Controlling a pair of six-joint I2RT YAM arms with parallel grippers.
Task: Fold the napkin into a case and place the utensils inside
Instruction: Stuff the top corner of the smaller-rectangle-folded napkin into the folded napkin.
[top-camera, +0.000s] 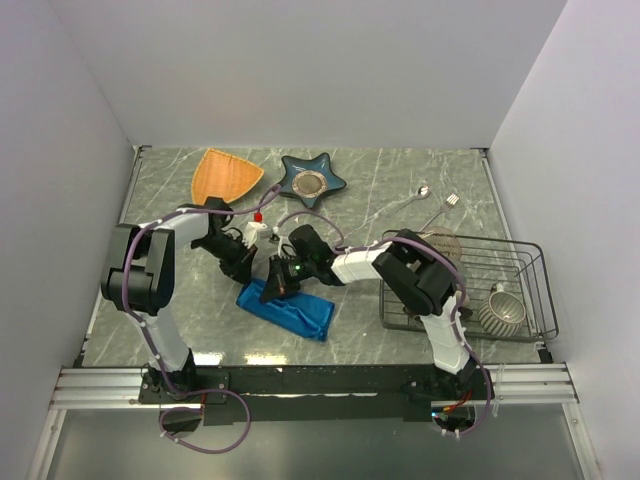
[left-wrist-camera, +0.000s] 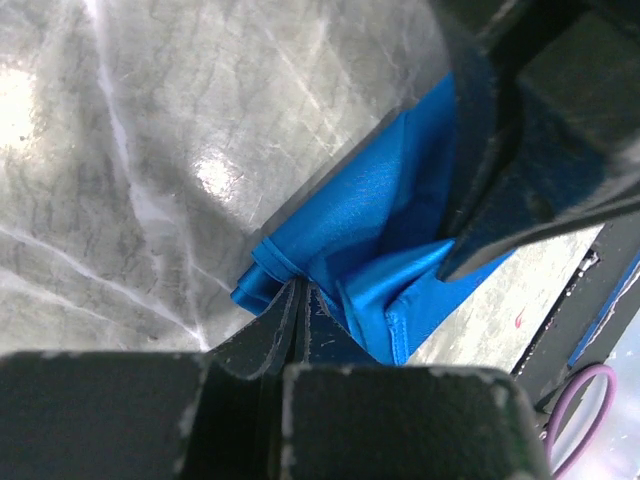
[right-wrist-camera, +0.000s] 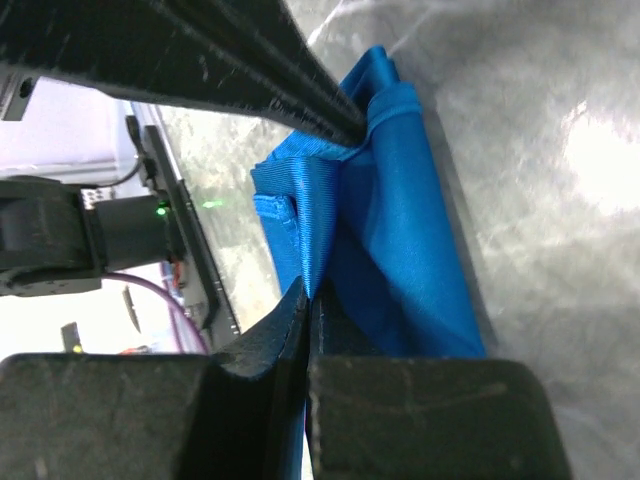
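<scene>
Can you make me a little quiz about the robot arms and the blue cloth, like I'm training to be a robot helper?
1. True or false: the spoon and fork are already tucked inside the napkin.
2. Pick one. Who is pinching the napkin? A: only the left gripper. B: only the right gripper. C: both of them.
3. Fill the gap: the triangular dish is coloured ____.

Key
1. False. They lie on the bare table, away from the napkin.
2. C.
3. Orange.
</scene>
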